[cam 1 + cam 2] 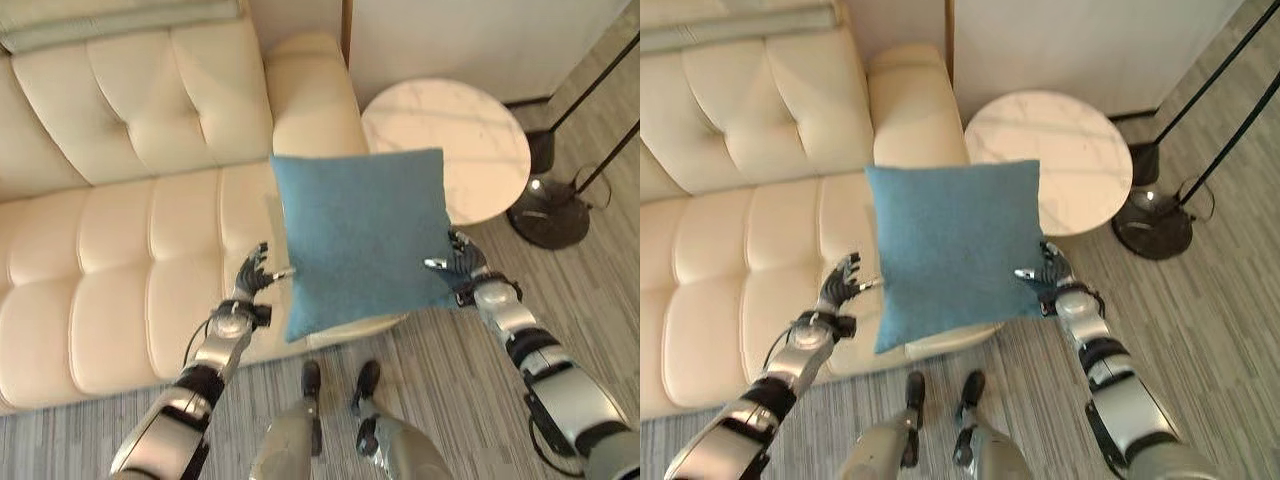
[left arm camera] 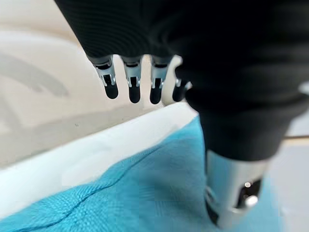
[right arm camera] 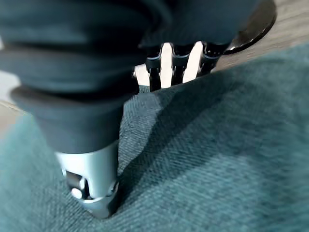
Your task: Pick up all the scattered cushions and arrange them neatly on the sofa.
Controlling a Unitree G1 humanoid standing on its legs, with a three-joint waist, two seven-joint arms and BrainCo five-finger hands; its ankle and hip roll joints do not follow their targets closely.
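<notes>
A square blue cushion (image 1: 360,235) hangs flat-faced over the right end of the cream sofa (image 1: 130,250), its lower corner past the seat's front edge. My right hand (image 1: 462,265) is open at its right edge: the thumb (image 3: 91,183) presses on the front while the fingers (image 3: 176,65) reach behind the edge. At the cushion's left edge is my left hand (image 1: 250,280), open. Its fingers (image 2: 133,82) stay straight and clear of the cloth (image 2: 145,193), with only the thumb against it.
A round white marble side table (image 1: 450,130) stands right of the sofa arm. A black floor-lamp base (image 1: 550,215) and slanting poles are further right. A pale green pad (image 1: 120,20) lies along the top of the sofa's back. Striped floor runs in front.
</notes>
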